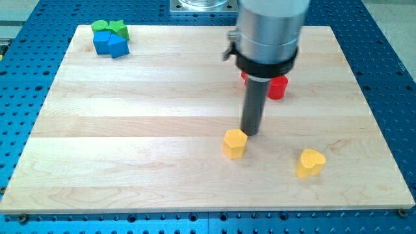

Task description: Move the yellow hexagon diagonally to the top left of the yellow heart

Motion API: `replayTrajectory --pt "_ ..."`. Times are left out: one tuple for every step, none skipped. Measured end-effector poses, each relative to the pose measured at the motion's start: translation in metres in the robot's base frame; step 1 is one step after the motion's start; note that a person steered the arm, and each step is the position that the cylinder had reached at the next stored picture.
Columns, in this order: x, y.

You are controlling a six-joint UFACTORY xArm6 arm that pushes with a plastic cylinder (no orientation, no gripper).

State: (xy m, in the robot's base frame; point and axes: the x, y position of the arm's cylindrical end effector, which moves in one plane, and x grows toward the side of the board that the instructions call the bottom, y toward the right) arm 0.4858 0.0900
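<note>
Yellow hexagon (pixel 234 143) sits on the wooden board (pixel 130 130) a little below the middle, and the yellow heart (pixel 311 162) lies well apart from it, toward the view's right and slightly lower. So the hexagon is already up and to the left of the heart, though mostly to the left; by my reckoning the job is partly done, and what is left is to settle it on a truer diagonal, nearer the heart's upper left corner.

Going from big to small: the board fills most of the view, resting on a blue perforated table (pixel 390 65). Above it hangs the arm's thick silver cylinder (pixel 270 32), with the dark rod running down from it. My tip (pixel 251 133) stands just beside the hexagon, at its upper right edge, touching or very nearly so; I cannot tell which. There is no claw on this arm at all, so nothing to spread or pinch, only the bare rod end.

Counting blocks: two yellow, the hexagon and the heart. Red blocks (pixel 277 86) sit behind the rod, partly hidden; at least one, perhaps two. At the view's top left huddle two green blocks (pixel 108 27) and two blue blocks (pixel 109 44), touching one another, shapes hard to make out.
</note>
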Motion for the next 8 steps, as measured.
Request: replayTrajectory --pt "0.004 0.016" --pt "0.04 0.011" --pt "0.063 -0.005" --pt "0.063 -0.026" --pt "0.063 -0.054" --pt "0.063 -0.084" --pt "0.056 -0.095" --pt "0.037 -0.097"
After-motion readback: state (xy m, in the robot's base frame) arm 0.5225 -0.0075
